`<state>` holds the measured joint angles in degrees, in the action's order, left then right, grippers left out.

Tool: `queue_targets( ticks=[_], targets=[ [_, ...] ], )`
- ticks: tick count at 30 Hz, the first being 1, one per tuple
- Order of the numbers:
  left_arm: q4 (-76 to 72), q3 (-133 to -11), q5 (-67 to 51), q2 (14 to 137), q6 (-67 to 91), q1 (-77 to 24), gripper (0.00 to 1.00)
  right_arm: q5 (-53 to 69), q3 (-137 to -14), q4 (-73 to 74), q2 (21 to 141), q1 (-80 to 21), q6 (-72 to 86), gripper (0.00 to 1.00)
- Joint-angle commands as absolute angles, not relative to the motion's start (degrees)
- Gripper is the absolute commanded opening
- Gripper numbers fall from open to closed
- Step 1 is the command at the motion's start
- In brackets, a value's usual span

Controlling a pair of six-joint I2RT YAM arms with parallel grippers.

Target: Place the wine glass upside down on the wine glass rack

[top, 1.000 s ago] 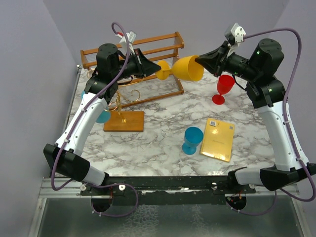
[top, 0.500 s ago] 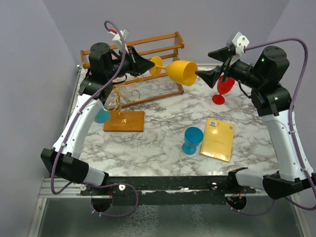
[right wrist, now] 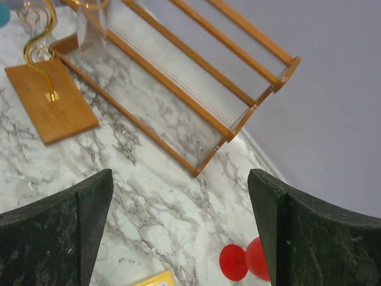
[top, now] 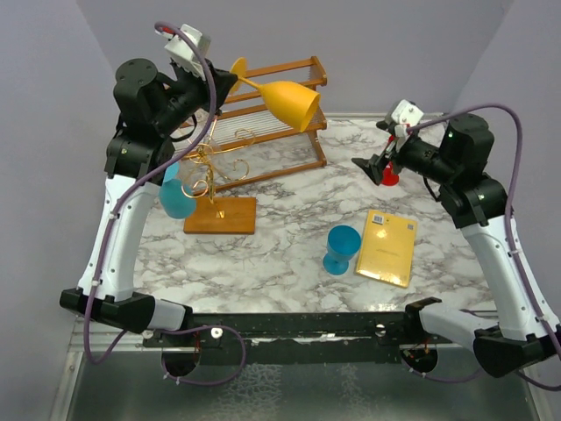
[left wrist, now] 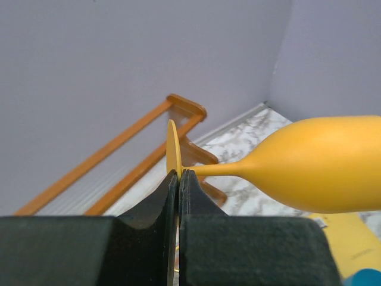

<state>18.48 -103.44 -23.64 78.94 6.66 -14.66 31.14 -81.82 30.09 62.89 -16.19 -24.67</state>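
Top external: white marble bench (top: 280, 263) w/ grey veins, lilac walls on three sides. Slatted wooden shelf (top: 254, 123) at back. Wine glass rack (top: 221, 215) stands in front of it, L side, teal glass (top: 178, 200) just beside. The wine glass (top: 285, 99), yellow, is up in the air over shelf, bowl to R, not on rack. Left wrist: L claw (left wrist: 179, 176) pinched tight on its foot disc. Right wrist: R claw (right wrist: 180, 179) spread wide, nothing held; red glass (right wrist: 247, 260) below. Yellow booklet (top: 387, 247): label unreadable. Blue glass (top: 342, 248) beside it.
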Motion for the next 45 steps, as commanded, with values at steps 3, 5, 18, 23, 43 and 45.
queue_targets(
  ticks=[3, 5, 18, 23, 43, 45],
  targets=[
    [24.35, -110.12, -14.51, 81.34, -9.13, -15.69, 0.0, 34.07, -74.44, 31.64, 61.08, -16.44, -30.4, 0.95],
    [24.35, -110.35, -12.44, 81.99, -12.73, -16.41, 0.0, 35.94, -71.99, 30.79, 60.26, -16.44, -30.06, 0.95],
    [23.28, -107.53, -1.81, 84.02, -32.09, -22.17, 0.0, 35.98, -58.73, 21.2, 55.25, -16.31, -23.16, 0.95],
    [22.53, -105.28, 0.6, 84.06, -37.38, -24.34, 0.0, 35.38, -55.31, 18.07, 54.02, -15.12, -21.29, 0.95],
    [23.54, -98.43, 5.54, 84.59, -51.37, -29.48, 0.0, 38.23, -52.57, 16.51, 53.36, -13.18, -19.47, 0.97],
    [23.75, -97.23, 5.54, 83.98, -52.68, -29.62, 0.0, 38.33, -52.57, 16.52, 53.37, -13.13, -19.44, 0.97]
  ],
)
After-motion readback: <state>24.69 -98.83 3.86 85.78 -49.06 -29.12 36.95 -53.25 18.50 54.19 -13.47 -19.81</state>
